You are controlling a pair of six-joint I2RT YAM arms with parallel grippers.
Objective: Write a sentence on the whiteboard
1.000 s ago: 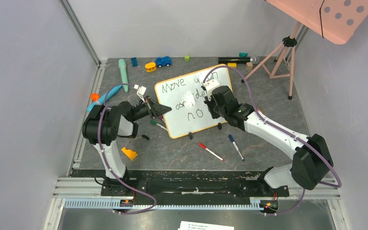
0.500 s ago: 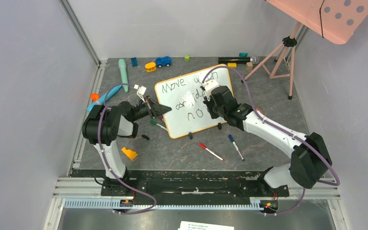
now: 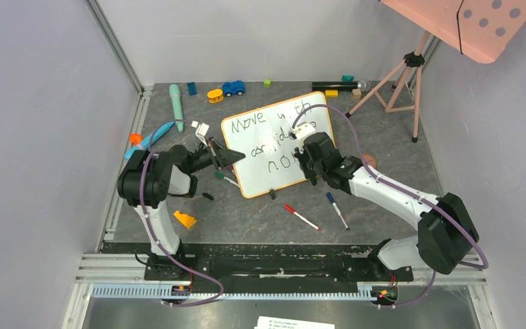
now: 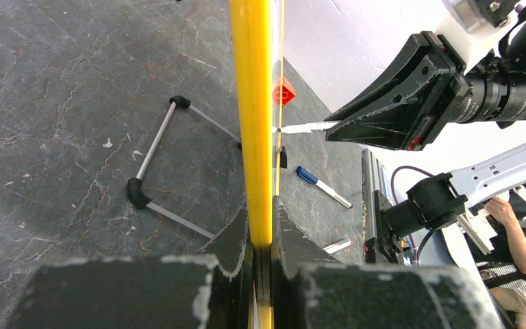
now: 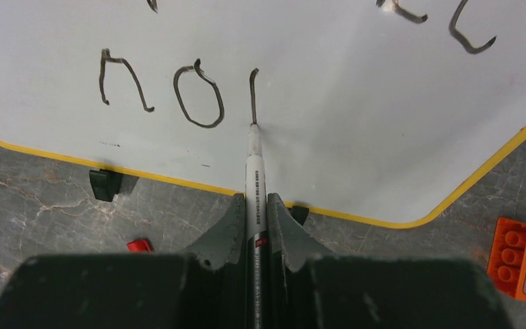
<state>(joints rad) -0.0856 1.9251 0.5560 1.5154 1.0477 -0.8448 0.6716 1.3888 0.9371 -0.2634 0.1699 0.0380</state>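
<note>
- The whiteboard [image 3: 260, 175] sits on the dark table between the two arms; its orange-yellow frame shows edge-on in the left wrist view.
- The sentence [image 3: 246, 125] runs across the whiteboard in three short rows. The top row starts with "Move". The bottom row reads "no" [image 5: 195, 96], followed by one vertical stroke.
- The right gripper [image 5: 255, 226] is over the whiteboard's lower right part, with its fingers closed on a white marker [image 5: 254, 171].
- The marker tip touches the whiteboard at the foot of the vertical stroke, just right of the "o".
- The left gripper [image 4: 261, 240] is at the whiteboard's left edge, with its fingers pressed on either side of the frame [image 4: 252, 103].
- Two small black feet [image 5: 104, 184] project from the whiteboard's near edge.
- A red marker [image 3: 301, 217] and a blue marker [image 3: 337, 210] lie on the table just in front of the near edge, apart from it.
- A green-capped marker [image 3: 224, 178] lies beside the whiteboard's left edge, below the left gripper.
- An orange block [image 3: 184, 219] lies further out from the near left corner.
- A blue toy car [image 3: 233, 88], a yellow toy [image 3: 215, 95] and a teal tool [image 3: 176, 103] lie beyond the far edge.
- A pink tripod [image 3: 401, 79] stands beyond the far right corner.
- Nothing lies between the marker tip and the whiteboard surface.
</note>
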